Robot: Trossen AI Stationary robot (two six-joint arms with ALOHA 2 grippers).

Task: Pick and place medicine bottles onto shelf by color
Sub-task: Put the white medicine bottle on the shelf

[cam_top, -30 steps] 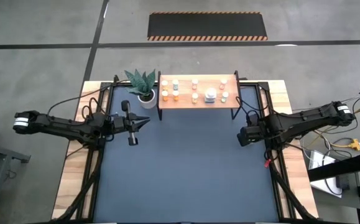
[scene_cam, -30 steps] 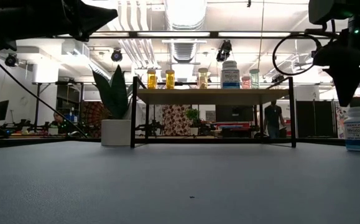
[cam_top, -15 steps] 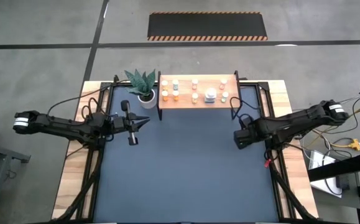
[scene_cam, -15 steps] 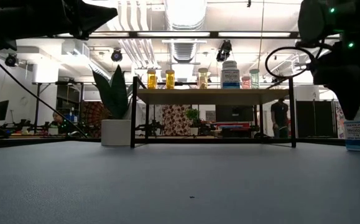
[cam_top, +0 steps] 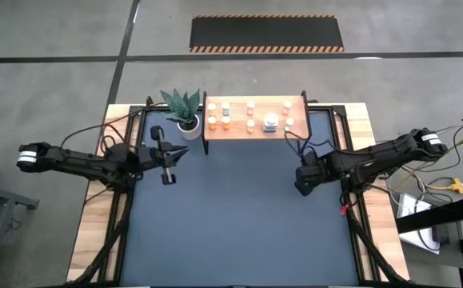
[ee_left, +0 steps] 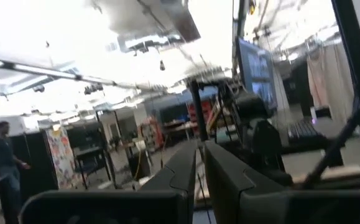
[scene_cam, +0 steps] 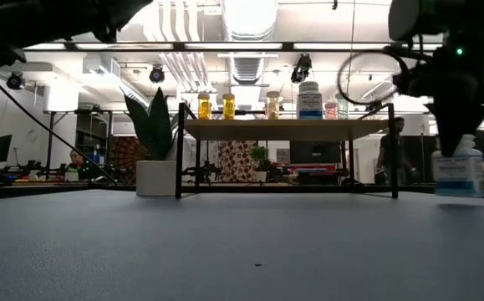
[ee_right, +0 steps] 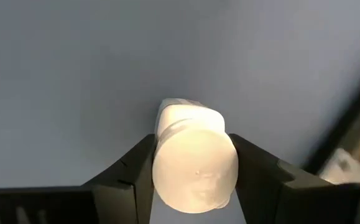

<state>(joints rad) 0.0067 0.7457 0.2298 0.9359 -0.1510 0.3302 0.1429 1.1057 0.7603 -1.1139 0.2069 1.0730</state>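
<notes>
The light-wood shelf (cam_top: 255, 120) stands on black legs at the table's far edge; several small bottles with white caps stand on it, and orange, white and pink ones show in the low view (scene_cam: 283, 130). My right gripper (cam_top: 301, 179) is in front of the shelf's right end and is shut on a white bottle with a blue label (scene_cam: 459, 171). My left gripper (cam_top: 175, 155) hovers shut and empty near the white plant pot (cam_top: 188, 126). Its two fingers lie close together in the left wrist view (ee_left: 199, 163). My right gripper pinches the white bottle's cap (ee_right: 167, 155) between its two fingers, one on each side. The fingers come from above and point down. The bottle hangs upright below them, its base (scene_cam: 459, 194) seemingly just clear of the tabletop.
The dark blue tabletop (cam_top: 239, 232) spreads out in front of the shelf, with wooden edges at both sides. The plant pot with its green leaves stands left of the shelf. Cables run along both arms at the table's sides.
My right gripper has carried the white bottle toward the table's left edge, keeping it upright; its base now sits a little higher than before. My left gripper has risen slightly.
</notes>
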